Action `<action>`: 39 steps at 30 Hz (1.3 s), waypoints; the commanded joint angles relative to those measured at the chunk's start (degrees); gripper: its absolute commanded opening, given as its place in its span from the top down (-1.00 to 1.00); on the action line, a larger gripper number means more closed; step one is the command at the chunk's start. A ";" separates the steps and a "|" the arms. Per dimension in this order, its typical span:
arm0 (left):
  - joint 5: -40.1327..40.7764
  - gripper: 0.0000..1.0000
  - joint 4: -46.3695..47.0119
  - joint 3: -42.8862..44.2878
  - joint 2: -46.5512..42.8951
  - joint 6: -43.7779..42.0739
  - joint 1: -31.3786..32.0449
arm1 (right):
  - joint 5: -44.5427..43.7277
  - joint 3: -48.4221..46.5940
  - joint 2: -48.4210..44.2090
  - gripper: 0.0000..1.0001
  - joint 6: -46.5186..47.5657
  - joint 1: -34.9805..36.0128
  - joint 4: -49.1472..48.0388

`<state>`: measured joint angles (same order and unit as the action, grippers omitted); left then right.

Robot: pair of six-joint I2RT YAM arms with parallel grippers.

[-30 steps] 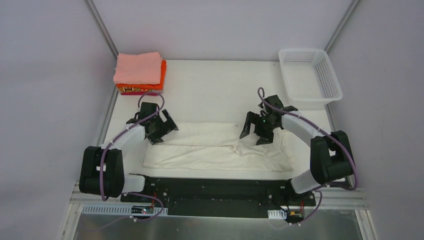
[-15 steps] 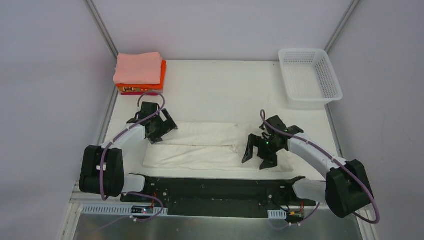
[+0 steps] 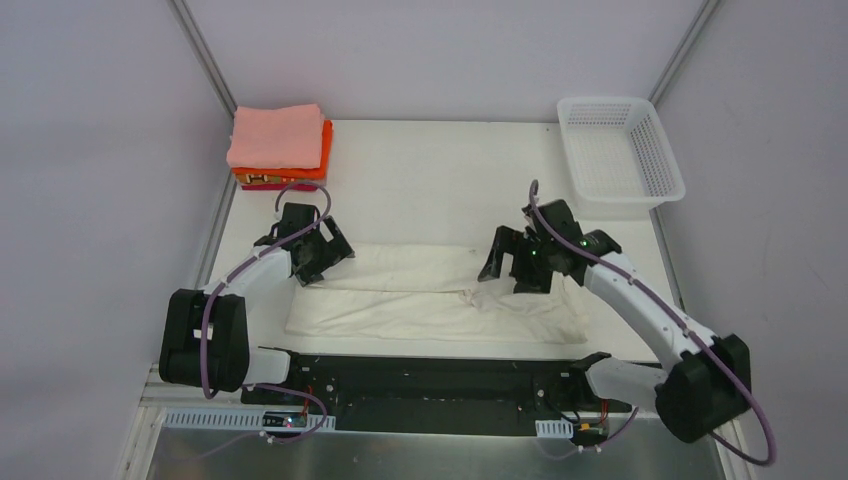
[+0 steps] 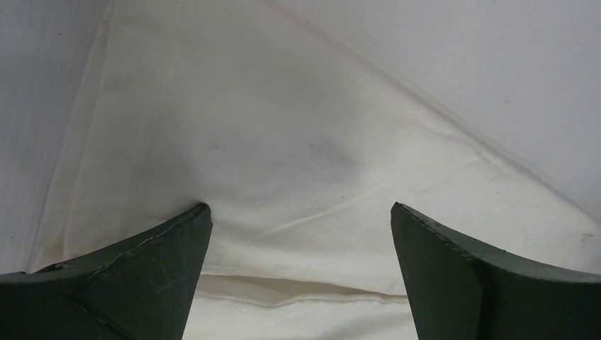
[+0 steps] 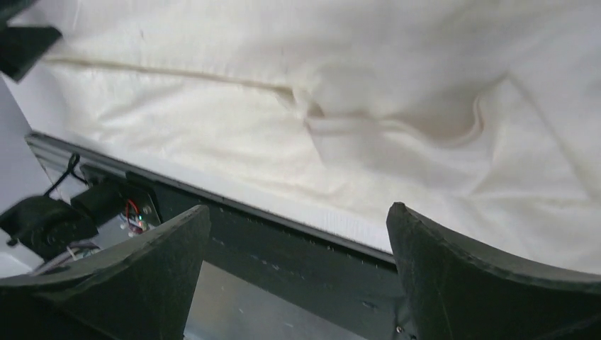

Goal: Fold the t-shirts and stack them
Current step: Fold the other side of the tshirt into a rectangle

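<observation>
Far-left corner of the table (image 3: 430,175) has the folded pile: salmon-pink shirt (image 3: 276,136) on top, orange shirt (image 3: 324,150) sticking out under it on the right side. The pile sits tight against the left wall frame.

Just near of the pile, the left gripper (image 3: 325,255) is over the far-left corner of the cream shirt (image 3: 420,298). Its fingers are spread wide with nothing caught between them. In the wrist view the tips look down at the cloth, but I can't tell if they're actually pressing it.

The cream shirt lies as a long band running left to right across the near half of the table. A fold edge runs along its length. Its near edge stops just short of the table's near edge, with the black rail (image 5: 283,241) right past that. The left end is flat, the right end is rumpled.

The right gripper (image 3: 511,270) hangs above that rumpled right part, fingers wide apart too, holding nothing.

Between the shirt's far edge and the back wall there's plenty of bare table. Far right corner: the white basket (image 3: 662,172), well apart from the shirt.
</observation>
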<state>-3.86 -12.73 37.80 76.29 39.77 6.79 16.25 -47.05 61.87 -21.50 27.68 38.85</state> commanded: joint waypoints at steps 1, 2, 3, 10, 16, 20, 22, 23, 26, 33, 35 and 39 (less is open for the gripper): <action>4.61 -0.98 -1.13 0.68 1.36 -2.71 -0.02 | -4.66 -8.06 12.44 -0.99 2.93 -3.90 -1.73; 5.36 -0.98 -1.15 0.65 1.28 -2.83 -0.10 | -5.51 -8.71 13.87 -0.98 3.43 -4.85 -1.28; 5.65 -0.98 -1.20 0.71 1.37 -2.85 -0.08 | -6.64 -8.65 14.71 -0.97 3.82 -5.67 -1.36; 5.42 -0.98 -1.22 1.57 3.08 -3.06 -0.11 | -5.96 -6.88 18.27 -0.84 4.35 -8.35 -1.15; 5.31 -0.98 -1.18 1.84 4.15 -2.99 -0.11 | -10.61 -4.47 19.63 -0.63 4.28 -8.59 -0.52; 5.43 -0.98 -1.17 2.04 4.72 -3.03 -0.11 | -10.61 -3.59 21.18 -0.43 3.93 -8.64 -1.22; 5.44 -0.98 -1.24 2.03 4.93 -3.04 -0.11 | -10.49 -2.78 21.89 -0.32 3.60 -8.61 -1.47; 5.55 -0.98 -1.24 2.05 4.99 -3.03 -0.11 | -10.39 -2.36 22.01 -0.23 3.49 -8.68 -1.68; 5.38 -0.98 -1.24 2.17 5.11 -3.04 -0.11 | -10.43 -1.47 21.92 0.05 2.99 -8.67 -2.01; 5.26 -0.98 -1.24 2.04 4.76 -2.94 -0.11 | -9.60 -0.45 19.83 0.64 2.18 -8.61 -1.18; 5.24 -0.98 -1.24 2.01 4.66 -2.94 -0.11 | -9.68 0.02 19.00 0.81 2.05 -8.61 -0.47; 5.35 -0.98 -1.24 1.96 4.65 -2.90 -0.06 | -8.84 1.06 17.07 1.00 1.64 -8.66 0.63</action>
<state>-0.93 -12.71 40.36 79.55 38.11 6.79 6.72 -46.83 82.48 -19.05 19.31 36.97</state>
